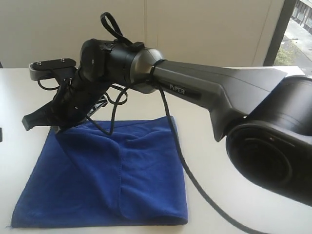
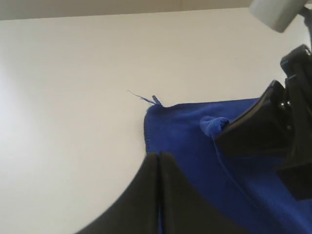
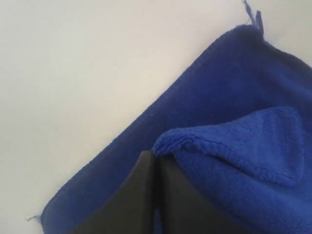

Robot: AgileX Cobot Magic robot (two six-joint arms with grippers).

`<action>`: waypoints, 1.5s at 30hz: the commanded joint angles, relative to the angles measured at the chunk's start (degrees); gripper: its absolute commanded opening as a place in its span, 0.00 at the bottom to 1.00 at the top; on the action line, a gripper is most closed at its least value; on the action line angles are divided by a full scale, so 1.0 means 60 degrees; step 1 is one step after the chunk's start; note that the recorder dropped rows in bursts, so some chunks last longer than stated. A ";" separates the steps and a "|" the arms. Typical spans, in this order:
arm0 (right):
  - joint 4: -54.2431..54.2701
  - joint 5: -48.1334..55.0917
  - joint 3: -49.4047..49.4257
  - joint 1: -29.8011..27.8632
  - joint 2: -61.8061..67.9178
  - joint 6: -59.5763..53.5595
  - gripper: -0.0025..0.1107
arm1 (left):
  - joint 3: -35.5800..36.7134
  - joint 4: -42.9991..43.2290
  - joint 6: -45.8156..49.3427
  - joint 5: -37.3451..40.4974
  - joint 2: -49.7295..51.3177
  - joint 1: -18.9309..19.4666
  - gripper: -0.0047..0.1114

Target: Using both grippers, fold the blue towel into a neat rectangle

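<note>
The blue towel [image 1: 97,180] lies on the white table [image 1: 19,92], with a folded flap across its middle. My right arm [image 1: 204,87] reaches across to the towel's far left corner, and its gripper [image 1: 61,126] comes down there. In the right wrist view that gripper [image 3: 156,153] is shut on a turned-up fold of the towel [image 3: 219,97]. In the left wrist view my left gripper [image 2: 159,155] is shut at the towel's edge [image 2: 185,126]. The right gripper [image 2: 219,134] shows close beside it, pinching a tuft. In the exterior view the left gripper is hidden.
A black cable [image 1: 180,161] hangs from the right arm and trails over the towel's right side. A grey camera mount [image 1: 48,66] sticks out above the gripper. A window [image 1: 297,34] is at the far right. Bare white table surrounds the towel.
</note>
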 commanded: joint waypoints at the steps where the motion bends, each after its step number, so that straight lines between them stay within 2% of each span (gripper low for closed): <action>1: 0.0385 -0.0112 -0.0489 0.0087 0.0295 -0.0129 0.02 | 0.0078 -0.0188 -0.0038 0.0083 -0.0141 0.0210 0.04; 14: 0.0530 -0.0284 -0.0931 0.0256 0.1086 -0.0329 0.05 | 0.0078 -0.0188 -0.0020 0.0063 -0.0141 0.0206 0.04; 17: 0.0530 -0.0261 -0.0931 0.0256 0.1164 -0.0329 0.18 | 0.0078 -0.0188 -0.0020 0.0048 -0.0141 0.0206 0.04; 21: 0.0530 -0.0322 -0.0923 0.0256 0.1116 -0.0347 0.47 | 0.0078 -0.0188 -0.0020 0.0053 -0.0141 0.0206 0.04; 23: 0.0351 -0.0322 -0.0923 0.0256 0.1005 -0.0582 0.53 | 0.0078 -0.0188 -0.0020 0.0005 -0.0141 0.0206 0.04; 25: -0.0076 -0.0242 -0.0923 0.0213 0.0836 -0.0701 0.54 | 0.0078 -0.0188 -0.0020 -0.0015 -0.0141 0.0206 0.04; 29: -0.1956 0.0305 -0.0923 -0.0064 0.0286 -0.0671 0.52 | 0.0078 -0.0208 -0.0020 -0.0037 -0.0141 0.0206 0.04; 34: -0.4283 0.1926 -0.0891 -0.0821 -0.0233 -0.0226 0.42 | 0.0078 -0.0387 -0.0041 -0.0035 -0.0141 0.0206 0.04; 42: -0.4239 0.3558 -0.0139 -0.2050 -0.0048 -0.1198 0.09 | 0.0078 -0.0410 -0.0284 0.0658 -0.0141 0.0206 0.04; 45: -0.4048 0.3565 0.0471 -0.2147 -0.0048 -0.1406 0.02 | 0.0078 -0.0410 -0.0284 0.1105 -0.0141 0.0206 0.04</action>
